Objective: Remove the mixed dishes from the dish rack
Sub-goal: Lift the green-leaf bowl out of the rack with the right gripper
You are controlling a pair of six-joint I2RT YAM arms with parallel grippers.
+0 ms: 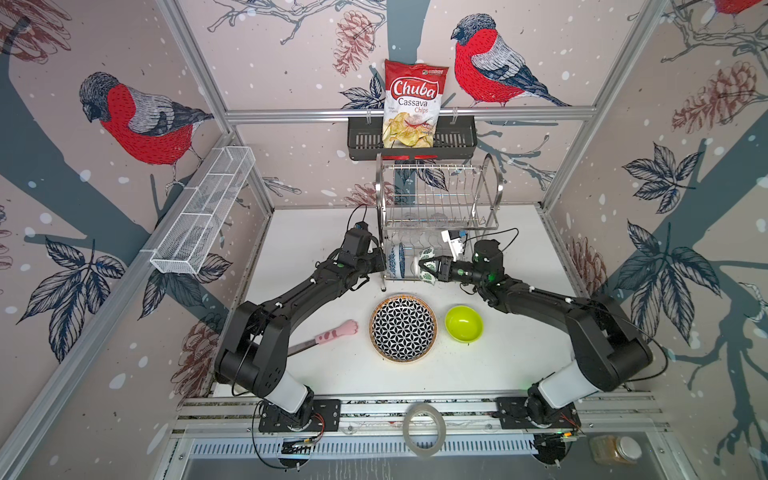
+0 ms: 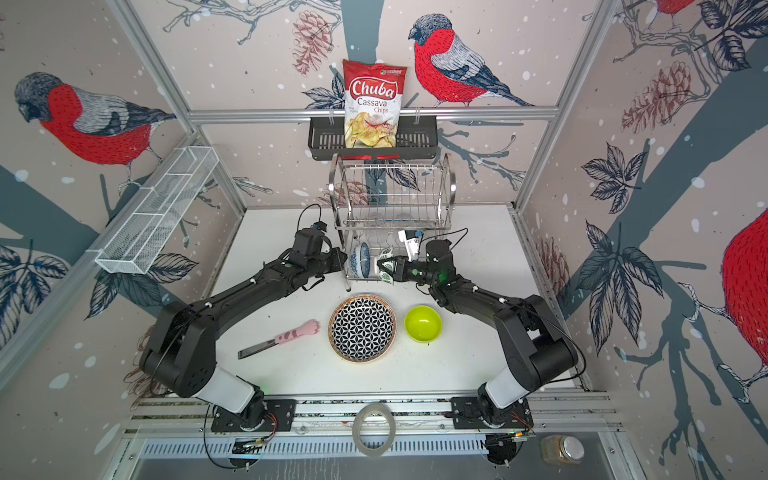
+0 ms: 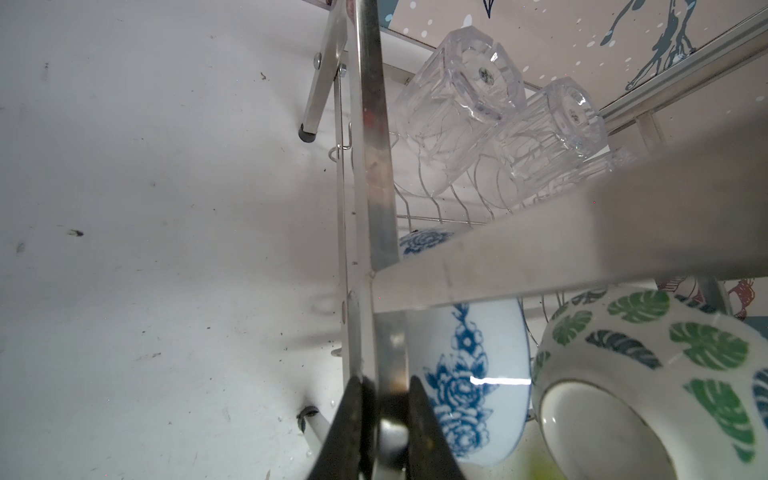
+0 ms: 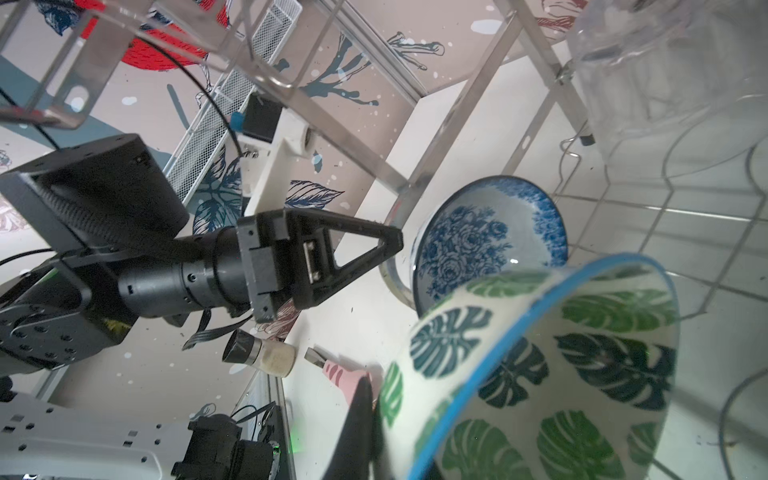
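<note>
**Dish rack** point(image 1: 494, 187): stands at the back of the counter point(image 1: 457, 374). No dishes show on the upper tier. On the lower tier, the blue-floral bowl point(image 1: 397, 259) stands on edge at the left end. The green-leaf bowl point(image 1: 427, 252) is just beside it, and the clear glasses point(image 3: 457, 104) sit upside down behind them.

**Unloaded:** the patterned plate point(image 1: 403, 328) and the lime bowl point(image 1: 464, 323) lie near each other on the counter, not touching.

**Left gripper** point(image 3: 390, 399): nearly closed, clamped on the rack's front left upright, apparently steadying the frame.

**Right gripper** point(image 1: 428, 267): closed tight on the rim of the green-leaf bowl.

**Handling, judged:**
- The bowl is glazed ceramic: rigid, fairly heavy for its size, slick and liable to chip.
- A rim pinch is a narrow hold, so the bowl may pivot in the grip.
- It should come clear of the wires, the neighbouring bowl and the upper tier's bar before it is drawn out.
- The glasses look light and smooth. The side wall is the sensible place to grip them.
</note>
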